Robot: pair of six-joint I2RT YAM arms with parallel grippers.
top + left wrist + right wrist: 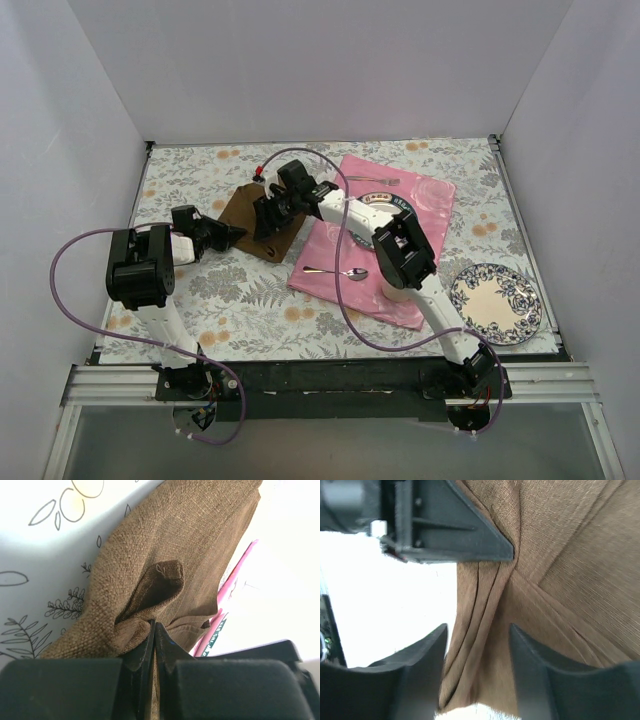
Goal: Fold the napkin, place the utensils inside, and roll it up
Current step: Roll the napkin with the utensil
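- Floral-print table [250,300], boxed in by plain white walls, with both arm bases bolted along its near edge.
- Plate [495,305]: near right, bare, well apart from the work.
- Spoon [338,272]: lies crosswise on the near part of the pink mat [420,210], clear of both arms.
- Left gripper [154,625]: jaws fully closed, pinching a bunched corner of the napkin [245,215]. The wrist view shows a small flap of cloth standing up just beyond the fingertips.
- Napkin: dark brown and rumpled rather than flat. It lies on the table left of the mat, and its right edge is just short of the mat's left edge.
- Right gripper [477,645]: low over the napkin's right part, jaws parted. They straddle a ridge of pleats without clamping it, so it grips nothing.
- Fork [372,181]: at the mat's far edge, untouched.
- Step in hand (judged): the fold. No clean crease shows and no utensil is on the cloth, so the task is at an early stage.
- Next move (judged): the right gripper needs a firm hold on a free edge or corner. The left gripper should anchor its corner while the cloth is drawn over flat. A pinch on the pleats alone would likely drag the napkin into a tighter bunch.
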